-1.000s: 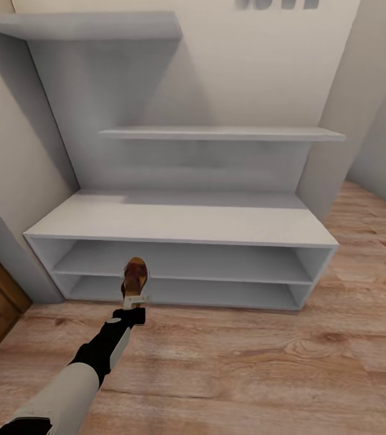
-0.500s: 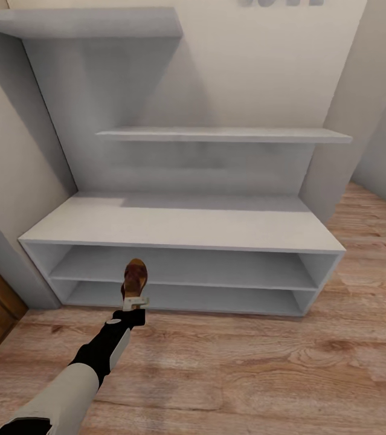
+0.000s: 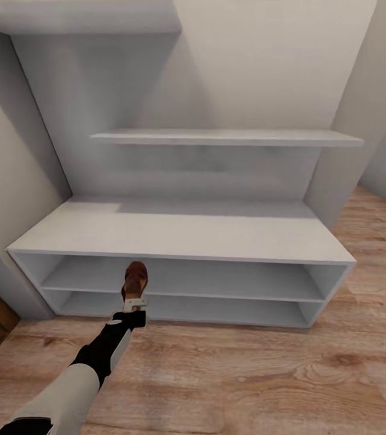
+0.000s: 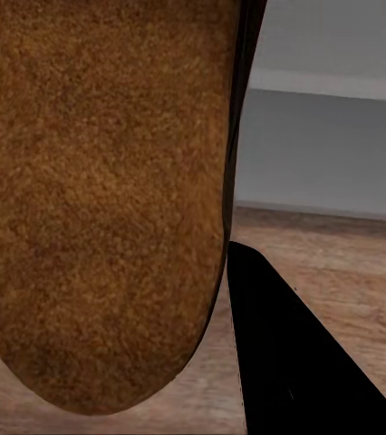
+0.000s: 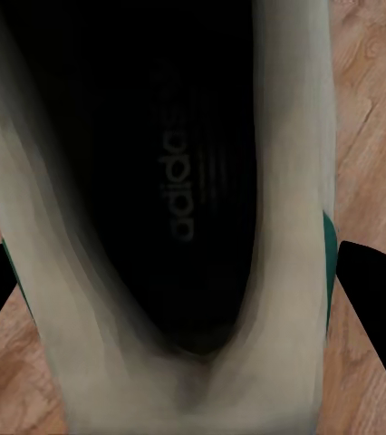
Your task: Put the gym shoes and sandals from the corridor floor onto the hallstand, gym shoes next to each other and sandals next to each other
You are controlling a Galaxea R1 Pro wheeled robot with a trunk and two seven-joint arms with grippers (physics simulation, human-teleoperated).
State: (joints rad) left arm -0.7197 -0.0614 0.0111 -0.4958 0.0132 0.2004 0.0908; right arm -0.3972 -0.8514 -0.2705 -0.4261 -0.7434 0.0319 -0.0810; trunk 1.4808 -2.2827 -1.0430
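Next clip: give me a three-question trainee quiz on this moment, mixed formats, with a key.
1. True or false: the sandal already rests on a shelf of the hallstand.
2. Multiple choice: what does the right claw hold? A) a sandal B) a gym shoe C) nothing
3. Fill in: the left claw holds the sandal above the ____.

Key
1. False. It is held in the left claw, in front of the hallstand's open shelves.
2. B. The right wrist view looks into a cream shoe with a dark inside and green side stripe, between the fingers.
3. Corridor floor.
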